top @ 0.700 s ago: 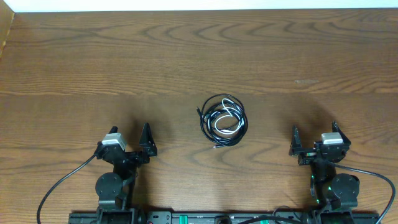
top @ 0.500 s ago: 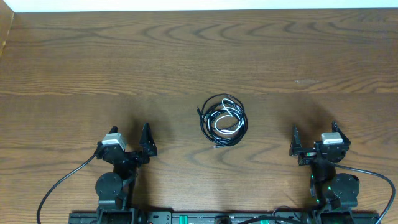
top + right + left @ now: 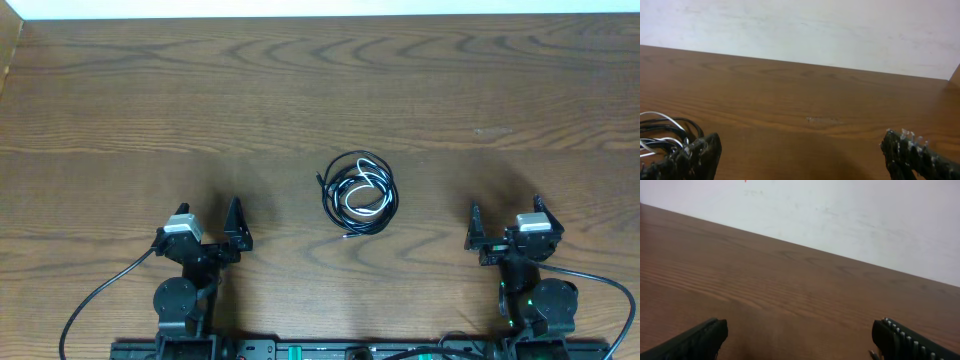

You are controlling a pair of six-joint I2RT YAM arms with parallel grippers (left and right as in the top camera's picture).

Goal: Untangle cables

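- Cables (image 3: 359,192): one tangled coil, several black + one white, lying mid-table (image 3: 140,100), between the arms and well apart from both.
- L gripper (image 3: 799,335): jaws spread wide, nothing held, raised well over bare wood.
- R gripper (image 3: 800,152): jaws spread wide, empty; coil's edge shows beyond one finger (image 3: 690,157) in wrist view.

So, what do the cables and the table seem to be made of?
The cables: thin cords with a smooth sheath, probably plastic or rubber, mostly black with one white; they bend into tight loops. The table: wood or a wood-look laminate, brown, with clear grain lines and a soft sheen.
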